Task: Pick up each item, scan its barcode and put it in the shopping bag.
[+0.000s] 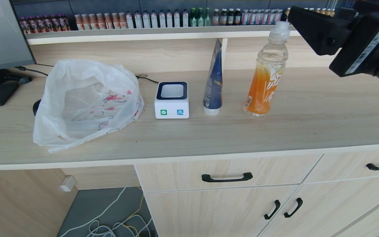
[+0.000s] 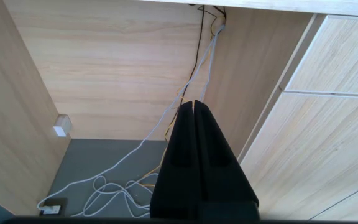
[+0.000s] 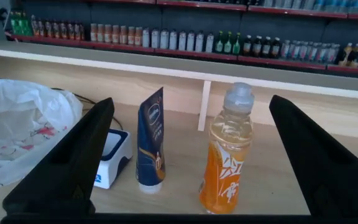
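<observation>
Rows of bottled drinks point(image 1: 176, 18) are lined up on a shelf behind a pale wood counter point(image 1: 308, 112), where two items are set out beside a checkout scanner. A white plastic shopping bag point(image 1: 87, 102) is spread open toward the counter's left end, its lower folds reaching close to the front edge. Just beside it, near the middle of the counter, a white barcode scanner point(image 1: 172, 99) with a dark-rimmed window is placed. A blue tube point(image 1: 213, 79) is stood on its cap just beside the scanner, on the side away from the bag. An orange drink bottle point(image 1: 266, 72) is stood upright near the tube, farther toward the right end. The right gripper point(image 3: 191, 102) is held above the counter's right end at about the height of the bottle's cap, its fingers spread wide with nothing grasped. The left gripper point(image 2: 194, 109) is held below the counter, beside the cupboard fronts, its fingers pressed together on nothing. Loose cables point(image 2: 110, 193) are seen on the floor beneath it.
</observation>
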